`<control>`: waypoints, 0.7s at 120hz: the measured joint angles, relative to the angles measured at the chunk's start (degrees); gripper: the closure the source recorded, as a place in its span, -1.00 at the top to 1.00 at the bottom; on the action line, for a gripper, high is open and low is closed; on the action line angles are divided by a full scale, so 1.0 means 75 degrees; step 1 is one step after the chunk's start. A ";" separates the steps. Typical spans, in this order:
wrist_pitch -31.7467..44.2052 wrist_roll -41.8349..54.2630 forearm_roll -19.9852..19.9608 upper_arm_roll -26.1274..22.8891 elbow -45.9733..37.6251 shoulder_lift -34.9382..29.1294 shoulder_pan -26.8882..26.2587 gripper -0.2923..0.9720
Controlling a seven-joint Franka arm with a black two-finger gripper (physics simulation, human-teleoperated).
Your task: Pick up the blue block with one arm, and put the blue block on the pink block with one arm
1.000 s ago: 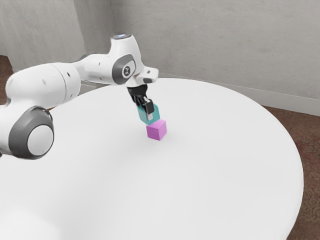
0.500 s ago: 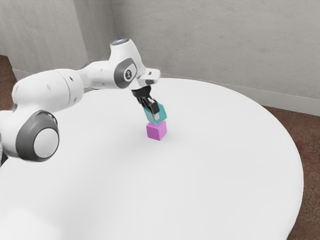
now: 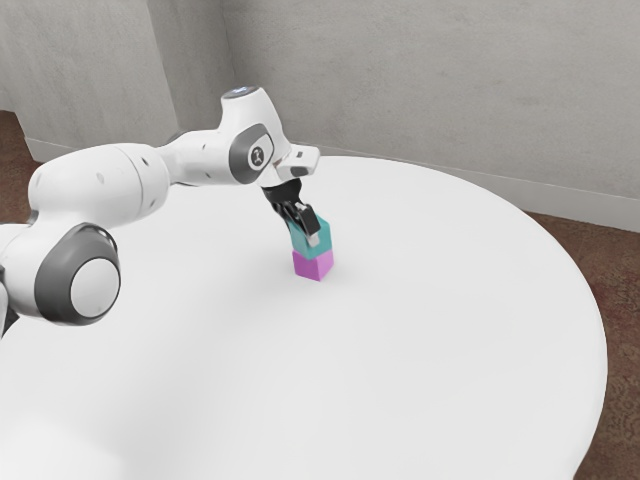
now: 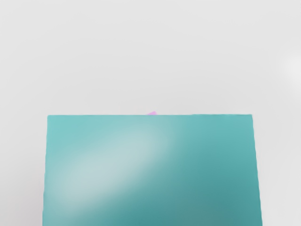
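The blue block (image 3: 318,238), teal in colour, rests directly on top of the pink block (image 3: 312,265) near the middle of the round white table (image 3: 420,330). My gripper (image 3: 308,230) comes down at a slant from the exterior view's upper left and is shut on the blue block. In the wrist view the blue block (image 4: 150,169) looms large just under my hand, and a thin sliver of the pink block (image 4: 151,113) peeks out past its far edge.
The white arm (image 3: 130,185) stretches in from the exterior view's left above the table. A grey wall with a white baseboard (image 3: 560,195) runs behind the table, and brown floor (image 3: 610,250) lies past the table's right edge.
My gripper has carried the blue block a little to the right and down, from beside and above the pink block to sitting squarely on top of it.
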 joint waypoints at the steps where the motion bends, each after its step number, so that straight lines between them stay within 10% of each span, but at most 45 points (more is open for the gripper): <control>1: -0.0001 0.0000 0.0000 0.0000 -0.0002 -0.0002 0.0000 0.45; 24: -0.0030 -0.0001 -0.0003 -0.0011 -0.0793 -0.1111 0.0010 0.50; 54: -0.1848 -0.0379 0.0318 0.0478 -0.4992 -0.7119 0.0081 0.53; 84: -0.3241 -0.0773 0.0547 0.0760 -0.4973 -0.7432 0.0025 0.53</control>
